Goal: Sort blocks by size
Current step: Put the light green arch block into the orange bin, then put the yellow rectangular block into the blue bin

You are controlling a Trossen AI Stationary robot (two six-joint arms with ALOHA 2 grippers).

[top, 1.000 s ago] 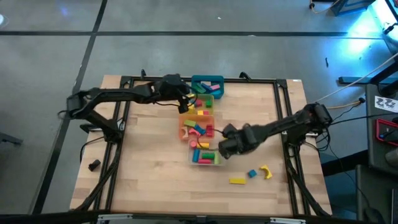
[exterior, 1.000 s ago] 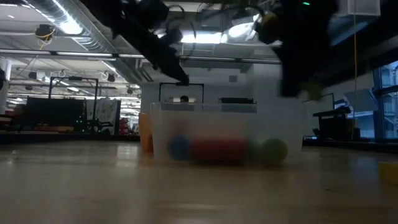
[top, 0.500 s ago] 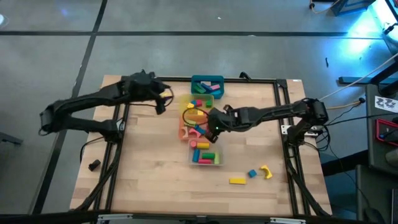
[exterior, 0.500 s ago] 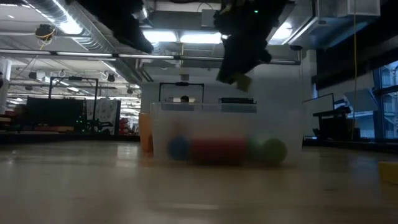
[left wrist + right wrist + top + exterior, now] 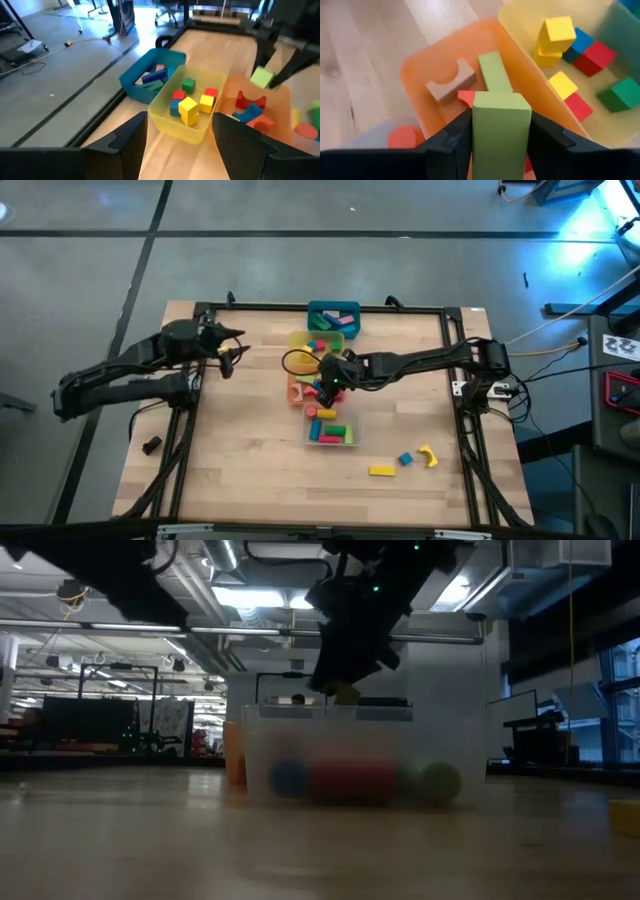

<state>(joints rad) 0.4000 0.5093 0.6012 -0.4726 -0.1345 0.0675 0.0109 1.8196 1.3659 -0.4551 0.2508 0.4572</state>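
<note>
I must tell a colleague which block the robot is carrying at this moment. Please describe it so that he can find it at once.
Find the row of four bins in the table's middle; the right pincer hangs over the orange bin. Shut between its fingers is a light green block, a tall bar held on end. It is the only block in the air; all others lie in bins or on the table.

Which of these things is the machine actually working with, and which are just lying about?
Part of the job:
- green block held by the right pincer
- loose blocks on the table
- blocks in the yellow bin
- orange bin

Lying about:
- black object beside the table
- cables
</note>
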